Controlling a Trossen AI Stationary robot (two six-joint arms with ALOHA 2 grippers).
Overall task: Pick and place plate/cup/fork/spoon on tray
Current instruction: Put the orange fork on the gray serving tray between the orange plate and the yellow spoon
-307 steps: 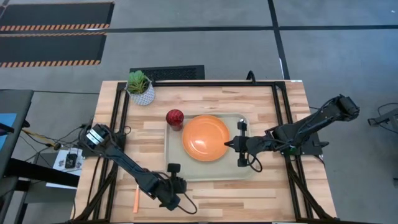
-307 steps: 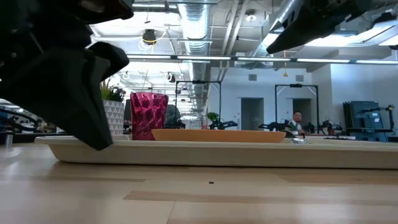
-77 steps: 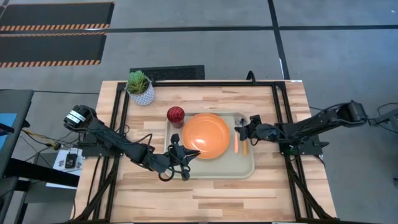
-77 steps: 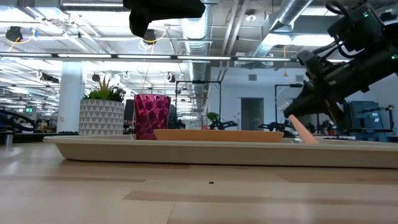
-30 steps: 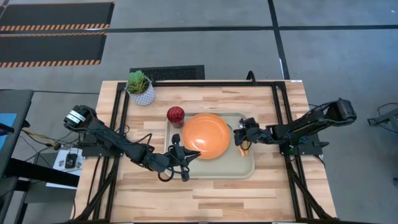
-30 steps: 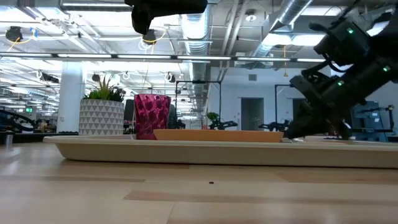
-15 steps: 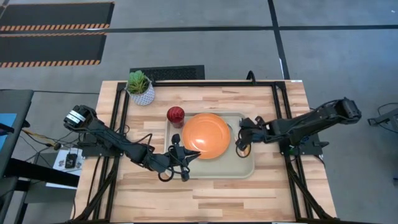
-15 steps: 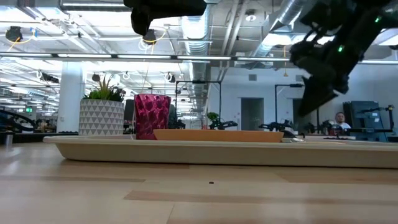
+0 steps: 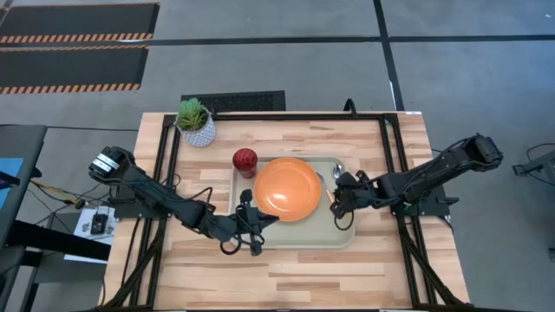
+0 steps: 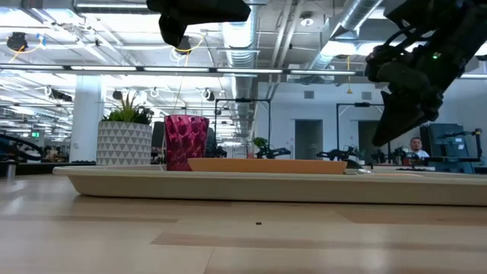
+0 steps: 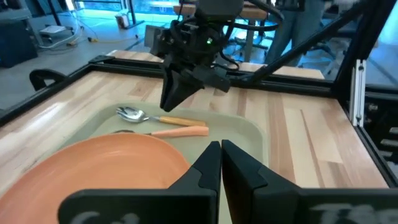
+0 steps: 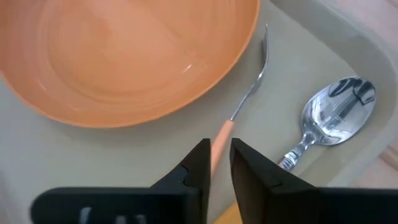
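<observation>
We are looking at a grey floor (image 9: 286, 61) with hazard-striped mats (image 9: 74, 43); ceiling ducts (image 10: 243, 23) and strip lights are showing overhead.

Plain orange plate (image 9: 287, 189), dark red faceted cup (image 9: 244, 161), pale beige-green tray (image 9: 303, 237), fork (image 12: 247, 93) and spoon (image 12: 329, 121) with silver heads and orange handles, white pot (image 9: 199, 133) with grey triangle pattern, light wood counter (image 9: 347, 269).

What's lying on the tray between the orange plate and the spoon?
The fork lies on the tray, between the plate and the spoon. The right wrist view shows it best.
</observation>
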